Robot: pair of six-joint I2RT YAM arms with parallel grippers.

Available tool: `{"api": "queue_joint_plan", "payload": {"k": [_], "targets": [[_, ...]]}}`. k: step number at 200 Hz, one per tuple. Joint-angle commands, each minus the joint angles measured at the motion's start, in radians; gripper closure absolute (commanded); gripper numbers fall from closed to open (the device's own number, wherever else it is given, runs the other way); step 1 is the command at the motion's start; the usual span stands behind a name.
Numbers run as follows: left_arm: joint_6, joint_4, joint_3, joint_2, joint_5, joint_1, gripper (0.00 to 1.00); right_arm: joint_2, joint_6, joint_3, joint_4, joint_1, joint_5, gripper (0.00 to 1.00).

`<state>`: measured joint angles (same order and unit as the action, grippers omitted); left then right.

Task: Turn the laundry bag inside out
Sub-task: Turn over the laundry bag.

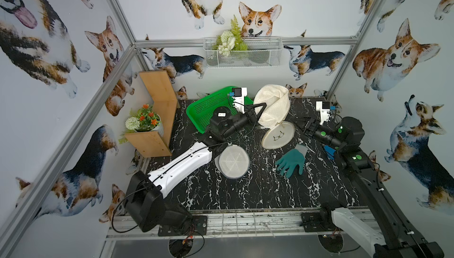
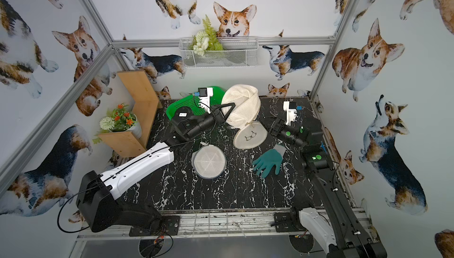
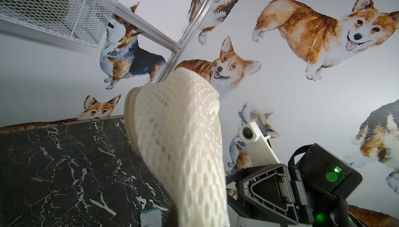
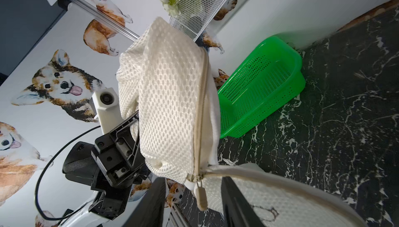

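The cream mesh laundry bag [image 1: 271, 104] hangs lifted above the back of the table in both top views [image 2: 242, 104]. Its round flap with a drawn pair of glasses [image 1: 278, 135] hangs tilted above the table. My left gripper [image 1: 262, 108] is shut on the bag's mesh from the left side; in the left wrist view the bag [image 3: 183, 139] hides the jaws. My right gripper [image 1: 301, 124] stands open at the bag's lower right edge. In the right wrist view the zipper pull [image 4: 200, 197] dangles between its fingers [image 4: 151, 206] without touching them.
A green plastic basket [image 1: 206, 108] lies tilted behind my left arm. A teal glove [image 1: 291, 161] and a flat round mesh disc [image 1: 233, 161] lie on the black marble table [image 1: 258, 190]. A wooden shelf with a flower pot [image 1: 147, 124] stands at the left, and a wire basket [image 1: 243, 55] hangs on the back wall.
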<state>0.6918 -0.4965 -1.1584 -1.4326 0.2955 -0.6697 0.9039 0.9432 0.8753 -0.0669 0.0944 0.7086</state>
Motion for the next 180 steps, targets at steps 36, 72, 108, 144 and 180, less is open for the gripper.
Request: {"api": "queue_joint_plan", "payload": {"k": [36,72,108,144,180], "targets": [[0.052,-0.08,-0.004,-0.012,0.039,0.001,1.0,0.076,0.018,0.049,-0.147,0.004,0.007,0.61],[0.058,-0.095,-0.01,-0.02,0.048,0.001,1.0,0.115,0.007,0.06,-0.15,0.011,0.009,0.61],[0.063,-0.099,-0.009,-0.025,0.046,0.001,1.0,0.13,0.021,0.057,-0.193,0.016,0.023,0.68],[0.075,-0.111,-0.009,-0.029,0.035,0.001,1.0,0.126,0.02,0.059,-0.201,0.016,0.007,1.0],[0.12,-0.165,0.001,-0.02,-0.007,0.008,1.0,0.072,-0.007,0.037,-0.092,-0.05,-0.045,1.0]]}}
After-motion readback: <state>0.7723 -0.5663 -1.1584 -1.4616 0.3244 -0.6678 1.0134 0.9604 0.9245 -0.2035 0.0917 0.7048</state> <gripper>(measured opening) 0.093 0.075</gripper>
